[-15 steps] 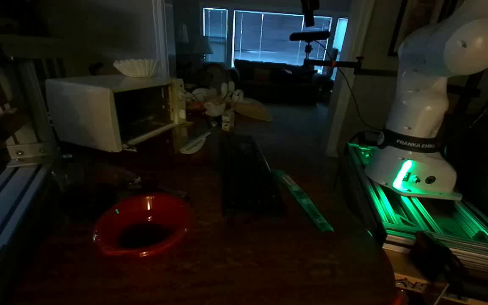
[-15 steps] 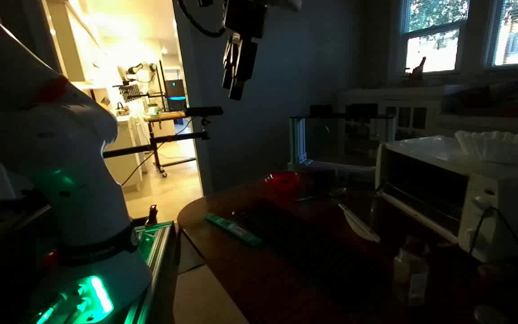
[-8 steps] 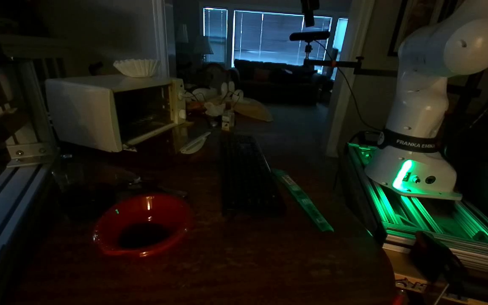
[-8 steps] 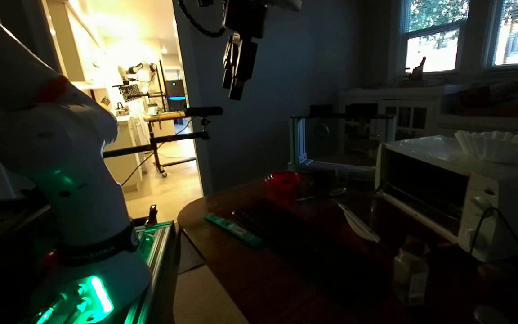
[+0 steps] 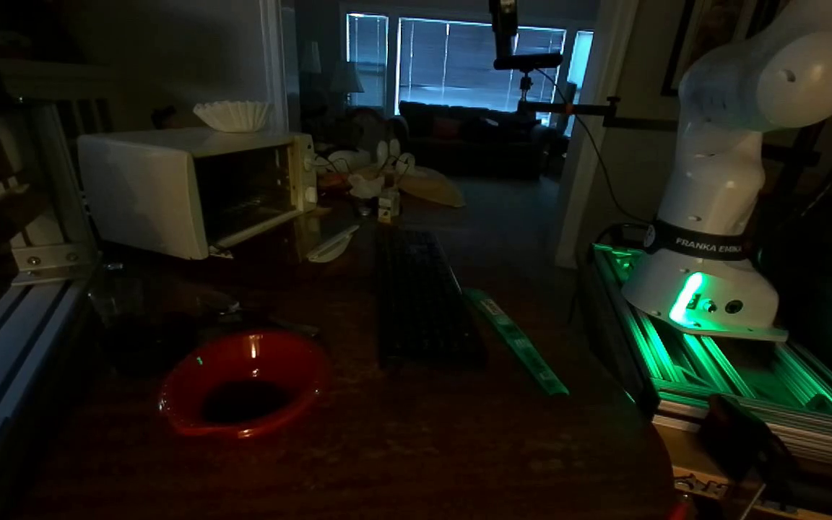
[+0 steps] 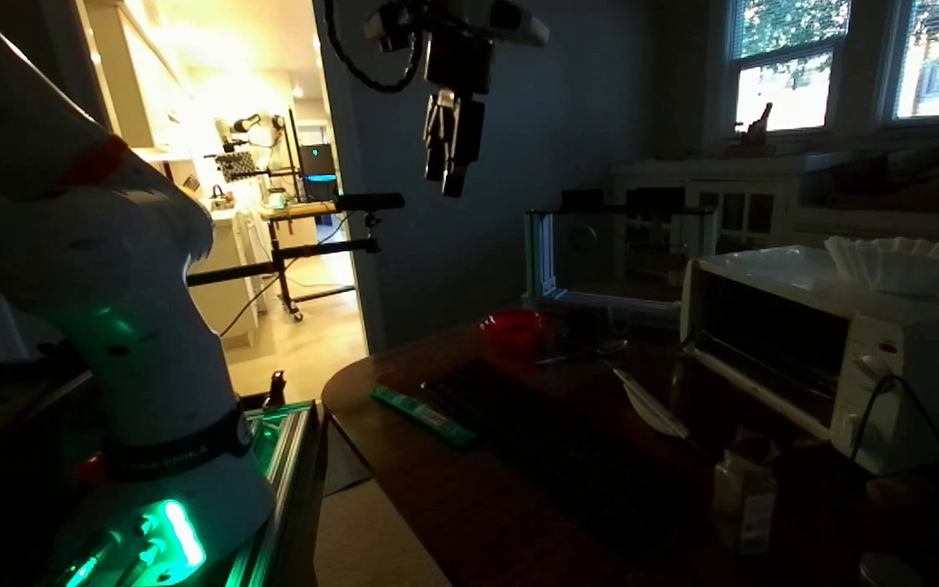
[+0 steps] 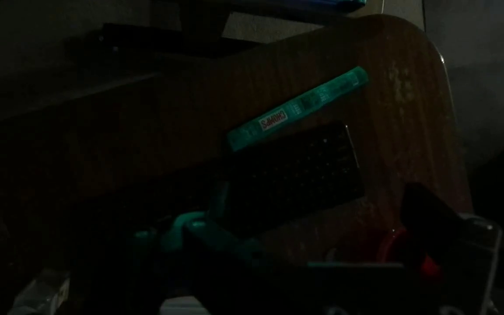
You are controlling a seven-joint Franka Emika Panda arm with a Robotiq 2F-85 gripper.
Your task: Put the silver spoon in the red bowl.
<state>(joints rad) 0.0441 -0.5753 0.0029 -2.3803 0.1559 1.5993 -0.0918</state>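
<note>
On the dim wooden bench, the red bowl sits upright, its wall bright where light strikes and its bottom too dark to read; the silver spoon lies outside it, just beside it, on the side toward the white toaster oven; whether spoon and bowl touch I cannot tell; the end effector hangs in the air well above the bench, its fingers spread wide apart in the wrist view; the oven's cavity is shadowed, a rack dimly visible in it; on the oven's top rests a white fluted paper cup, flaring upward; a clear jar with a pale label stands near the oven's control end, its contents lost in shadow; a dark keyboard lies near the bowl, a green packet marked CHOMPS just beside it.
</note>
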